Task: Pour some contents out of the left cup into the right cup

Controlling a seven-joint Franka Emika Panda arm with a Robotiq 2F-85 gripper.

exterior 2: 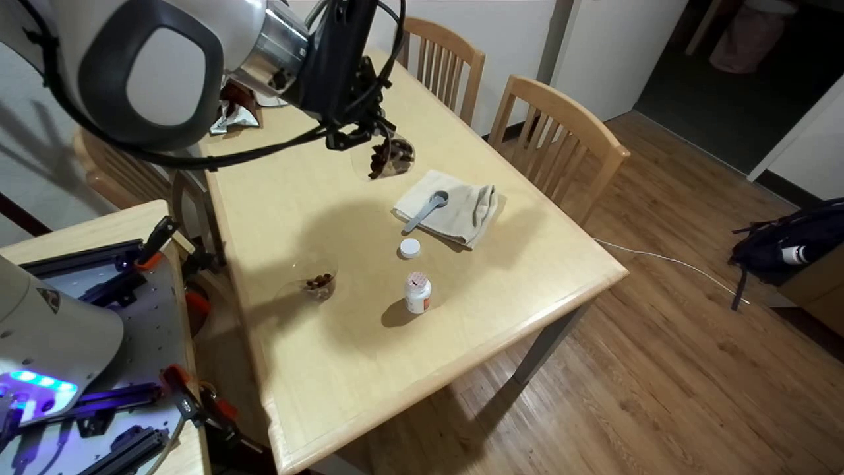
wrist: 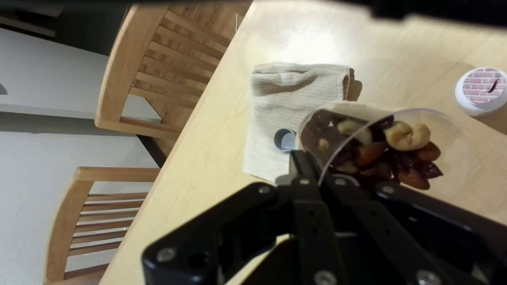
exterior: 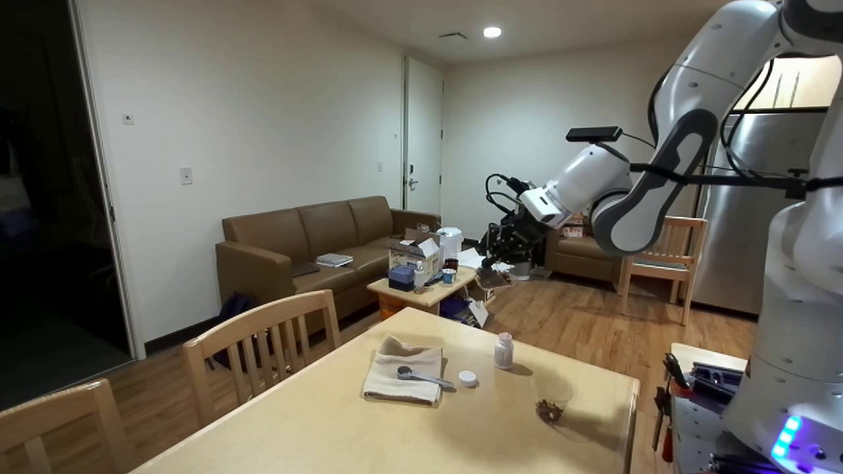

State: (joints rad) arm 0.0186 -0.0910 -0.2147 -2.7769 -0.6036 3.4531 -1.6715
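Above the pale table [exterior 2: 521, 290] hangs the held cup [wrist: 370, 126], presumably the task's left one, tilted in the gripper [wrist: 320, 183], whose jaws stand almost together with the thin clear wall pinched between them near the rim. Mixed nuts [wrist: 408, 136] lie inside. It looks like light, springy plastic: little weight beyond its load, smooth enough to slip or pivot in so narrow a bite when the nuts shift, and liable to crease under a hard squeeze. The wall near the rim seems a fair hold, provided the pouring lip opposite is left free. The standing cup [exterior 2: 320, 270], presumably the right one, is upright on the table, a small brown heap [exterior 2: 318, 285] at its bottom; just as light, it would probably tip at a nudge. Near it stands a white bottle [exterior 2: 417, 293], easy to clip on a low approach. A white cap [exterior 2: 409, 248] lies between the bottle and a folded cloth [wrist: 299, 87], on which rests a grey scoop [exterior 2: 426, 210], its handle poking past the hem. Wooden chairs [exterior 2: 580, 120] stand along one edge.
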